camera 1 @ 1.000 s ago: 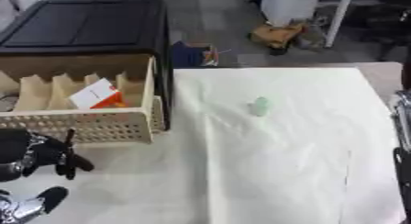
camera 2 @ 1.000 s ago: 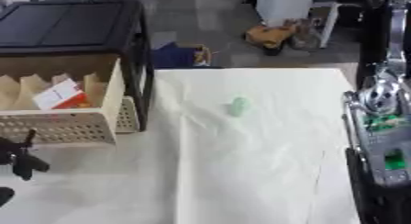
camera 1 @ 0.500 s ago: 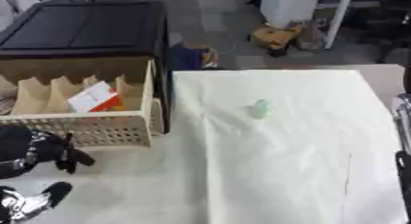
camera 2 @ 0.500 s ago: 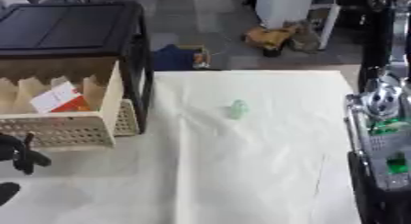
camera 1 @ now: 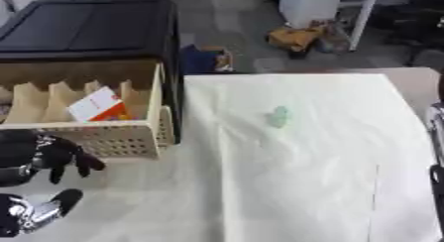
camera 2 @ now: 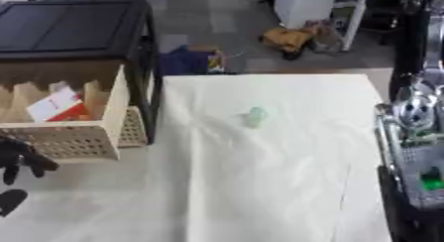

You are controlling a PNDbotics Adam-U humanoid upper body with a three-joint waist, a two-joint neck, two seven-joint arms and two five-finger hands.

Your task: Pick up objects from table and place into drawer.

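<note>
A small pale green object (camera 1: 278, 117) lies on the white cloth near the middle of the table. The beige lattice drawer (camera 1: 121, 139) stands pulled out of the black cabinet (camera 1: 86, 28) at the left, with a white and orange box (camera 1: 97, 107) leaning between its dividers. My left hand (camera 1: 41, 154) hangs in front of the drawer's front wall at the lower left. Its fingers are spread, loosely bent downward, and hold nothing. Of the right arm only the silver and black forearm (camera 2: 416, 151) shows at the right edge; its hand is out of view.
The white cloth (camera 1: 295, 186) covers most of the table, with bare tabletop (camera 1: 416, 82) at the far right. Beyond the far edge, on the floor, are a blue thing (camera 1: 204, 60), a brown bundle (camera 1: 295, 37) and a white cabinet (camera 1: 316, 5).
My left hand has shifted slightly at the same height. The green object and the drawer have not moved.
</note>
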